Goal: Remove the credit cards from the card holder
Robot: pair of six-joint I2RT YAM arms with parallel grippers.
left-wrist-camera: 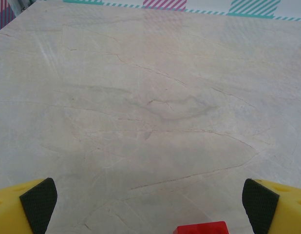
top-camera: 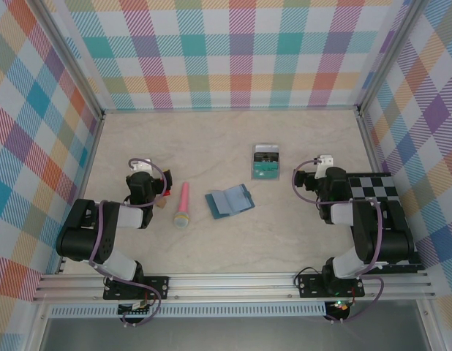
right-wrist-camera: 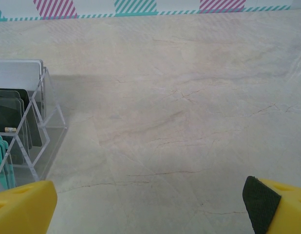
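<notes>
Right wrist view: right fingers [right-wrist-camera: 268,204] are wide open and empty; left fingers [left-wrist-camera: 38,201] too. Cards [right-wrist-camera: 9,114] stand in the clear holder [right-wrist-camera: 49,122], ahead-left of the right fingers. Better to pinch one card's top edge and lift straight.

A wallet [top-camera: 230,201] is lying open on the table [top-camera: 233,131] near the middle of the top view, and a stick [top-camera: 183,206] is lying just left of it. Above and to the right of the wallet, close to it, a stand [top-camera: 256,175] is sitting with cards [top-camera: 268,170] in its slots. A board [top-camera: 372,184] is lying at the frame's right edge. In the right wrist view, the stand is sitting at the left edge, its cards standing upright in rows, one behind another.
</notes>
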